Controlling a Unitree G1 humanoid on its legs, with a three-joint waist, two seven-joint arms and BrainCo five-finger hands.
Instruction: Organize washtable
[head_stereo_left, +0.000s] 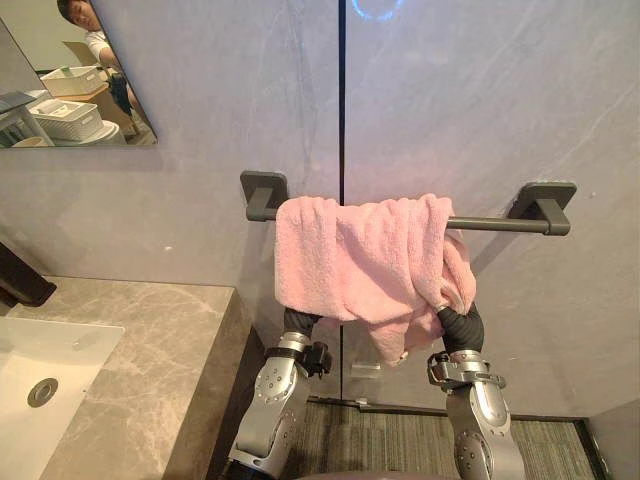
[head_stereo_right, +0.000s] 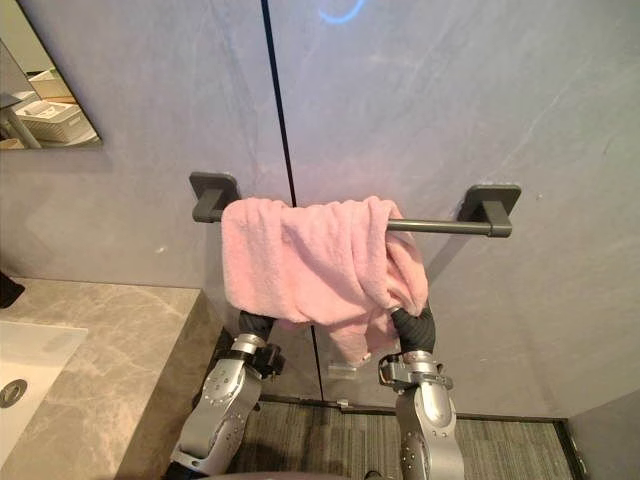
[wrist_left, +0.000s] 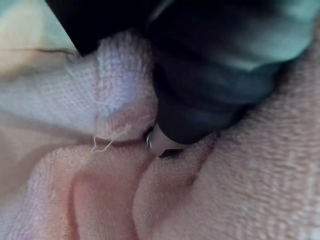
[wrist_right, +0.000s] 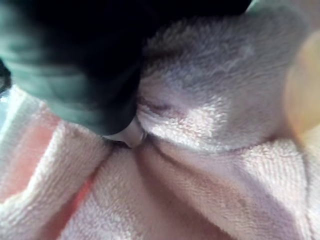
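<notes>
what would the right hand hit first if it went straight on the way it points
The pink towel: the right hand is buried in it; beyond, probably the wall, depth unclear.

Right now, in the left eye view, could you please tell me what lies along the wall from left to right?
Along the wall: mirror → left bracket → towel → bare rail → right bracket.
</notes>
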